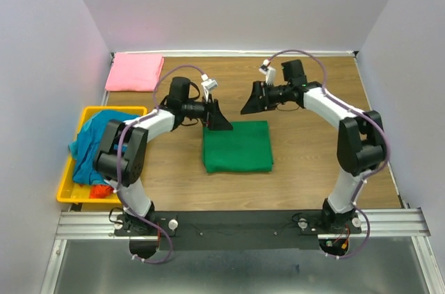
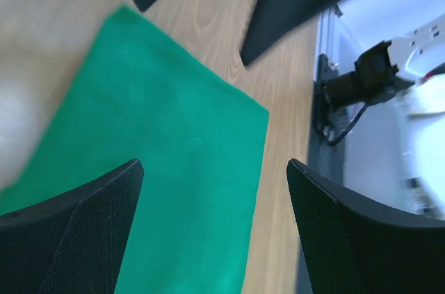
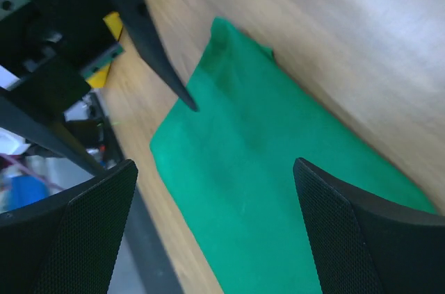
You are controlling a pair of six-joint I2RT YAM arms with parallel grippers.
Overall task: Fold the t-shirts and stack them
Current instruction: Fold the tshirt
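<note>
A bright green cloth t-shirt lies folded into a smooth rectangle mid wooden counter. Left of it, a yellow plastic bin holds a crumpled teal-blue t-shirt and an orange-red cloth scrap. Far-left of it lies a folded pink t-shirt. Over its far edge, the left claw and right claw gape wide, empty.

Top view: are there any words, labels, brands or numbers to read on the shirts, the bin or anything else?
None can be read in any view.
The green shirt, pink shirt and yellow bin are plain, with no print or label showing.
</note>
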